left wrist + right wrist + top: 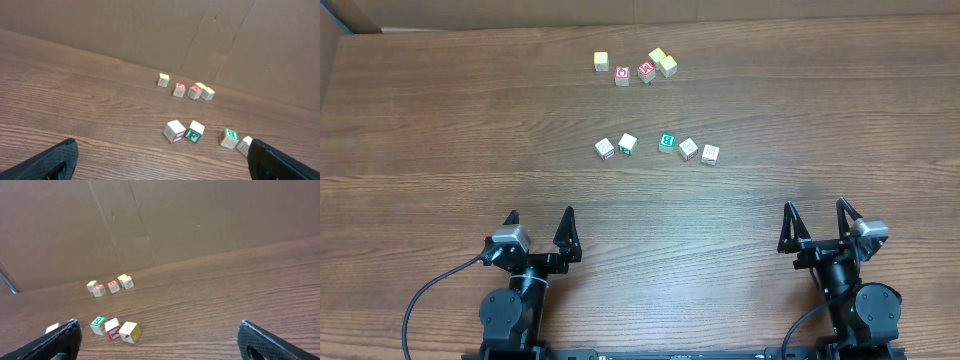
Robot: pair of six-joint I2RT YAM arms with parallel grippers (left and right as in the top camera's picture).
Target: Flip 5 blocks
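**A:** How are the grippers found?

**B:** The left gripper [539, 213] is seen with its jaws spread wide and nothing gripped. The same is seen of the right gripper [814, 206]. Both are set close to the near edge of the table [440, 130]. The left one is left of that edge's middle, and the right one is toward the near right corner. A black cable [420, 300] is looped beside the left arm's base.

**A:** Where are the blocks placed?

**B:** The blocks [667, 141] are laid in a loose row of five about the middle of the table, well apart from both grippers. The row runs from left to right. Two blocks are set just beside each other at its left end. After a small gap, three more are set close together. A green top is shown by the first of those three, and pale tops by the others.

**A:** Is anything else seen farther out?

**B:** A cluster of cubes [646, 70] is gathered near the far edge. Two red-topped ones are flanked by pale yellow ones. Beyond that edge, a cardboard wall [125, 30] is shown in both wrist views.
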